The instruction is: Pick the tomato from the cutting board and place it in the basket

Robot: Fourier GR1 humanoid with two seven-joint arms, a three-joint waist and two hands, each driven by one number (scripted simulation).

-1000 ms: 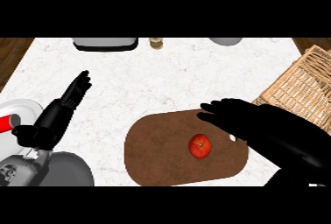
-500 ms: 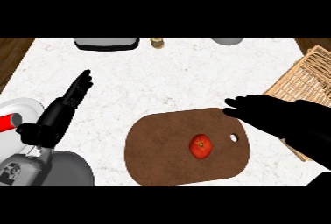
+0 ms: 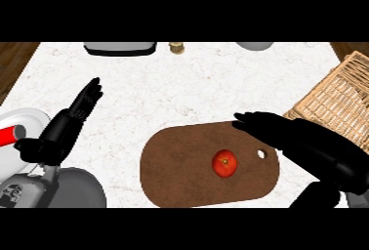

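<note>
A red tomato (image 3: 225, 163) lies on the brown cutting board (image 3: 176, 166), right of the board's middle and next to its small hanging hole. My right hand (image 3: 292, 136) hovers over the board's upper right corner. It is open, its fingers pointing left, and it is above and to the right of the tomato without touching it. The wicker basket (image 3: 337, 97) sits at the right edge, just behind that hand. At the left, my left hand (image 3: 71, 119) rests open with its fingers up.
A white plate (image 3: 25, 119) with a red object (image 3: 10, 135) sits at the left edge. A grey round object (image 3: 75, 188) is at the lower left. Along the far edge stand a grey appliance (image 3: 119, 47), a small jar (image 3: 176, 47) and a bowl (image 3: 254, 45).
My right hand first drew back to the right, then came left and down again over the board's upper right corner. The tomato and left hand have not moved.
</note>
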